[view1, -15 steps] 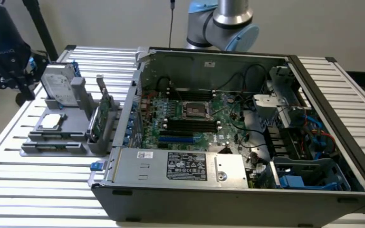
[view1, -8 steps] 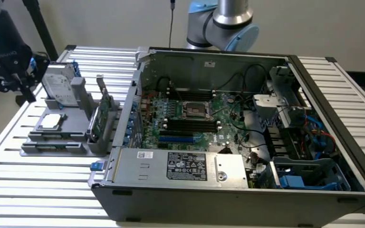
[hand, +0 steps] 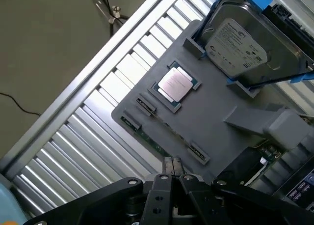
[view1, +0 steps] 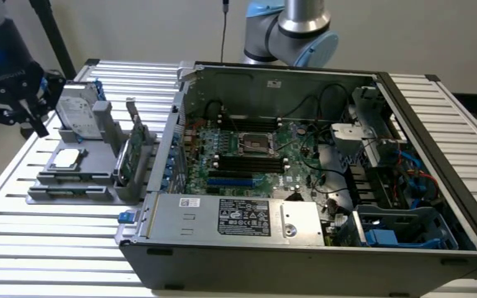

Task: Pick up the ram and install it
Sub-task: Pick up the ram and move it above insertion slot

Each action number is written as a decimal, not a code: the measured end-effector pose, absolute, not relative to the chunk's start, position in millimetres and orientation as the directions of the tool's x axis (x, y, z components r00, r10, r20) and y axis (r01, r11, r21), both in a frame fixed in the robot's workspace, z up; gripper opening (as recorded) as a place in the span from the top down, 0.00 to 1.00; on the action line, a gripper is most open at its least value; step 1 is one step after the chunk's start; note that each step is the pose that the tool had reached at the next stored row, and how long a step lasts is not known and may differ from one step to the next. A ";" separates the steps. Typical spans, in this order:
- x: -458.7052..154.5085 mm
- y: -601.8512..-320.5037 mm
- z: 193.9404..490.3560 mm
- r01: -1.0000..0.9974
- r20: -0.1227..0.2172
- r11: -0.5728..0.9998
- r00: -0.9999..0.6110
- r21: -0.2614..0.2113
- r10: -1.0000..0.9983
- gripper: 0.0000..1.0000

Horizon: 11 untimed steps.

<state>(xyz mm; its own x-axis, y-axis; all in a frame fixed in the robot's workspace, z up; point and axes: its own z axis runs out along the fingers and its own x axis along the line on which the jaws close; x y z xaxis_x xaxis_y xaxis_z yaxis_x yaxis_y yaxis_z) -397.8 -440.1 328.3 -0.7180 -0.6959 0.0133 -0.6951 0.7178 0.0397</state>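
The ram (hand: 156, 145) is a thin dark-green stick standing on edge in a slot along the near side of the grey holder (hand: 216, 112). My gripper (hand: 171, 163) hangs high above the holder, fingers pressed together and shut with nothing between them. In the exterior view the gripper (view1: 33, 124) hovers over that holder (view1: 72, 186) at the exterior view's left, beside the open computer case (view1: 305, 248). The motherboard's long black memory slots (view1: 251, 162) lie inside the case.
On the holder stand a hard drive (hand: 240, 43) in blue brackets, a CPU (hand: 174, 85) and a green expansion card (view1: 135, 152). The case has high metal walls, cables and a power supply (view1: 238, 217). Everything rests on a slatted aluminium table (view1: 56, 248).
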 end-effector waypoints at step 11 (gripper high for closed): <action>-397.8 -440.1 319.6 -0.824 0.013 0.566 -0.566 0.040 -0.825 0.89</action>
<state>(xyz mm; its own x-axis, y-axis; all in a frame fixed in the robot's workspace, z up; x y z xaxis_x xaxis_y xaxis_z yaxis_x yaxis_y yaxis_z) -397.8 -440.1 319.6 -0.5655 -0.8246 0.0132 -0.8238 0.5656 0.0397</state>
